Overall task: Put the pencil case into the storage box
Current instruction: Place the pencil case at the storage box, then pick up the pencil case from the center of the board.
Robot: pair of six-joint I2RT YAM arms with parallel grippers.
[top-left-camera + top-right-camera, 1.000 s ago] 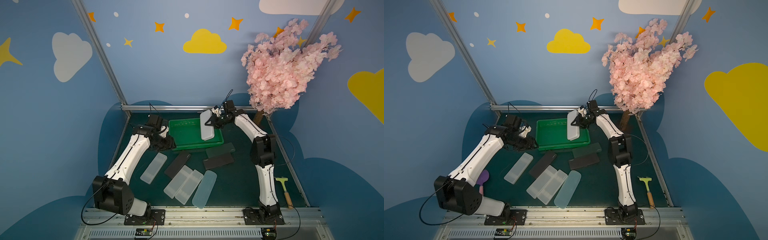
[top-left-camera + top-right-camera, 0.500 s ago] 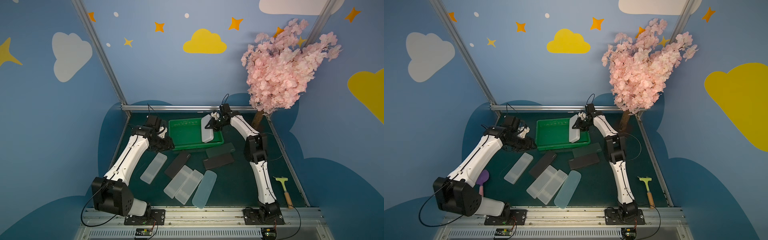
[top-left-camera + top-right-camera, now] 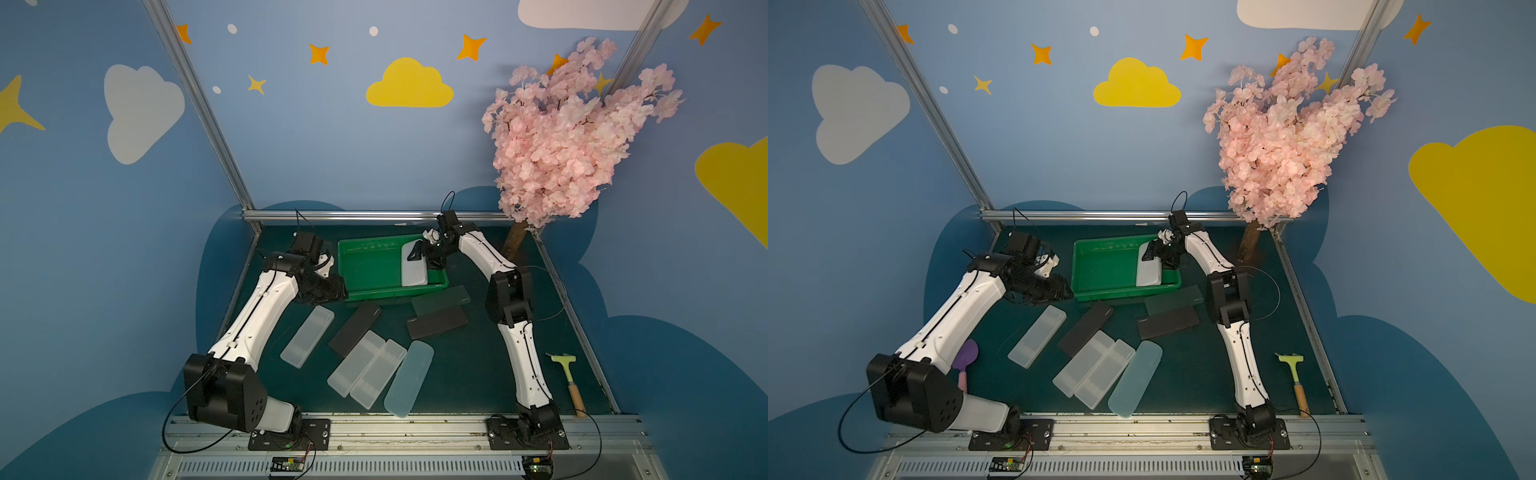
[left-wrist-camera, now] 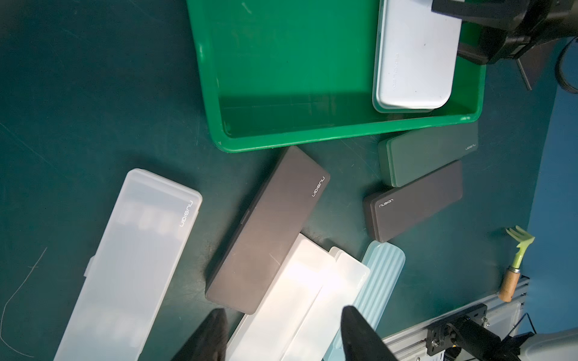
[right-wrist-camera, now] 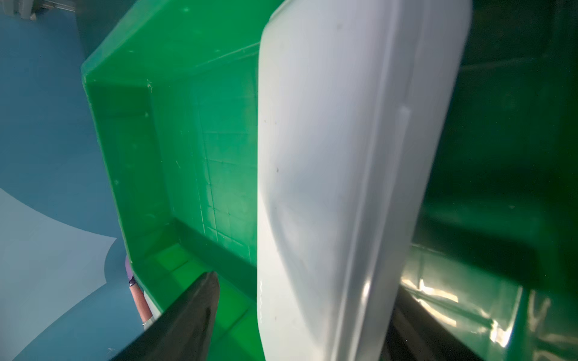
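A white pencil case (image 3: 413, 268) (image 3: 1148, 272) (image 4: 413, 56) lies inside the green storage box (image 3: 374, 293) (image 3: 1113, 293) (image 4: 312, 131) at its right end. My right gripper (image 3: 424, 257) (image 3: 1159, 258) hangs over the far end of that case, open. In the right wrist view the pencil case (image 5: 344, 172) stands between the spread fingers of the right gripper (image 5: 306, 284), with a gap to one finger (image 5: 200, 300) and the storage box (image 5: 125, 140) behind. My left gripper (image 3: 334, 291) (image 3: 1064, 291) (image 4: 284, 312) is open and empty at the box's front left corner.
Several other pencil cases lie on the dark green mat in front of the box: translucent (image 3: 307, 341), dark grey (image 3: 355, 328), dark green (image 3: 440, 300), light blue (image 3: 409, 377). A wooden-handled tool (image 3: 569, 376) lies front right, a purple spoon (image 3: 964, 361) front left. A pink blossom tree (image 3: 561, 137) stands back right.
My right gripper came down into the box and opened, letting go of the white pencil case, which now lies in the box. The left arm has barely moved.
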